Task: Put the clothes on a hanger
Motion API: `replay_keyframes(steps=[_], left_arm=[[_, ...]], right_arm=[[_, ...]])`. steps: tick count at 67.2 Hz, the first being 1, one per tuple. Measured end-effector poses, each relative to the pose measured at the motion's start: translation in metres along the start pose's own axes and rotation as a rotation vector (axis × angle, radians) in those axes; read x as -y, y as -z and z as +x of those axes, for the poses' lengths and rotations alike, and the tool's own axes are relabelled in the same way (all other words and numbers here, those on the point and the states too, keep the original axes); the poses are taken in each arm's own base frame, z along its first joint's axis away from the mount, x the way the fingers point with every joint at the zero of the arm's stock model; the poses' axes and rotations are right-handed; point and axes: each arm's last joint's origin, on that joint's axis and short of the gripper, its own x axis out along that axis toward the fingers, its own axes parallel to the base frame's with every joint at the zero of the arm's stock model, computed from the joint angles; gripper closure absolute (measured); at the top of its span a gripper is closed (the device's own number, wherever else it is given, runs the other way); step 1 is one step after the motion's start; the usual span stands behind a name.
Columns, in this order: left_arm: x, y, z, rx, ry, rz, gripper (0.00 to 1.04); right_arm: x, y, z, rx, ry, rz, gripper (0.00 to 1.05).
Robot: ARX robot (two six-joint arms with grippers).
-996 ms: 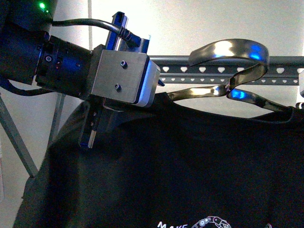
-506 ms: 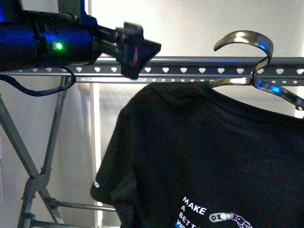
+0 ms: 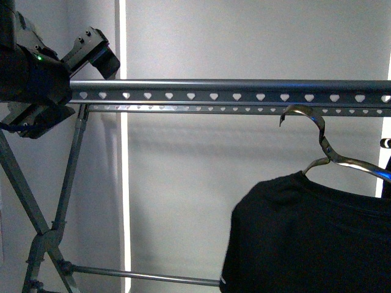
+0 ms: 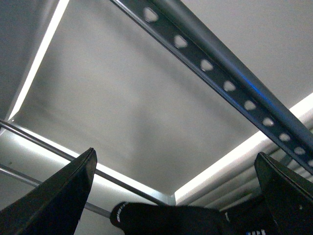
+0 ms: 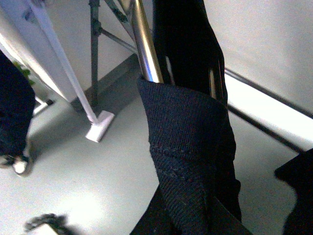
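Note:
The hanger, a long dark grey rail (image 3: 244,91) with heart-shaped holes, runs across the front view. The clothes, a black T-shirt (image 3: 305,238), hang at lower right on a shiny metal coat hanger (image 3: 324,146). The coat hanger's hook sits just below the rail. My left gripper (image 3: 98,52) is open and empty at upper left, beside the rail. In the left wrist view its fingers (image 4: 54,200) stand wide apart, with the rail (image 4: 220,73) beyond and the T-shirt (image 4: 166,220) below. My right gripper (image 5: 186,215) is shut on the T-shirt's fabric (image 5: 186,147), which hides its fingertips, next to the coat hanger's bar (image 5: 146,49).
The rack's crossed grey legs (image 3: 36,226) stand at left, with a low crossbar (image 3: 140,274). A plain wall lies behind. In the right wrist view a rack leg (image 5: 95,44), a white foot (image 5: 98,125) and a person's shoe (image 5: 14,161) are on the floor.
The T-shirt on its coat hanger has moved right and down, its hook now below the rail. My left arm has drawn back to the upper left, away from the shirt.

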Motion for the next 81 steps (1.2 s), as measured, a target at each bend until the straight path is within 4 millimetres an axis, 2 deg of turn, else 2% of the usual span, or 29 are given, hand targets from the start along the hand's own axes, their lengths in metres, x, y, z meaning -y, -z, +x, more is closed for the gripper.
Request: replay_keyframes(steps=[2,7,10,17,24,33,40,48,51,67,74,81], left_arm=[[0.001,-0.002,-0.002,0.012,-0.021,0.031,0.08],[-0.001,-0.001,-0.019,-0.022,-0.089,0.192,0.2],[-0.004,0.003,-0.038,-0.027,-0.091,0.34,0.29],[-0.014,0.013,-0.077,-0.012,-0.064,0.518,0.47],[-0.031,0.03,-0.106,-0.017,-0.058,0.59,0.65],[-0.059,0.054,-0.133,-0.061,-0.091,0.621,0.86],[-0.072,0.066,-0.154,-0.071,-0.09,0.627,1.03],[-0.083,0.076,-0.18,-0.062,-0.08,0.636,1.01],[-0.093,0.079,-0.19,-0.076,-0.069,0.637,1.01],[-0.106,0.09,-0.219,-0.067,-0.088,0.64,1.01],[-0.109,0.096,-0.232,-0.064,-0.087,0.64,1.01],[-0.111,0.099,-0.24,-0.064,-0.087,0.64,1.01]], right_arm=[[-0.002,-0.002,-0.002,0.005,-0.003,0.066,1.01],[-0.007,-0.008,-0.006,0.019,-0.007,0.182,1.01],[-0.01,-0.011,-0.008,0.031,-0.015,0.259,1.01],[-0.01,-0.021,-0.012,0.075,-0.004,0.363,1.01],[-0.008,-0.035,-0.013,0.128,0.016,0.441,1.01],[-0.003,-0.056,-0.013,0.198,0.036,0.526,1.01],[0.002,-0.074,-0.01,0.244,0.019,0.612,1.01],[0.008,-0.092,-0.002,0.279,0.0,0.73,1.01],[0.01,-0.097,0.004,0.283,-0.012,0.776,1.01],[0.012,-0.106,0.035,0.265,-0.042,0.916,1.01],[0.022,-0.107,0.05,0.277,-0.016,1.009,1.01],[0.031,-0.11,0.056,0.302,-0.009,1.058,1.01]])
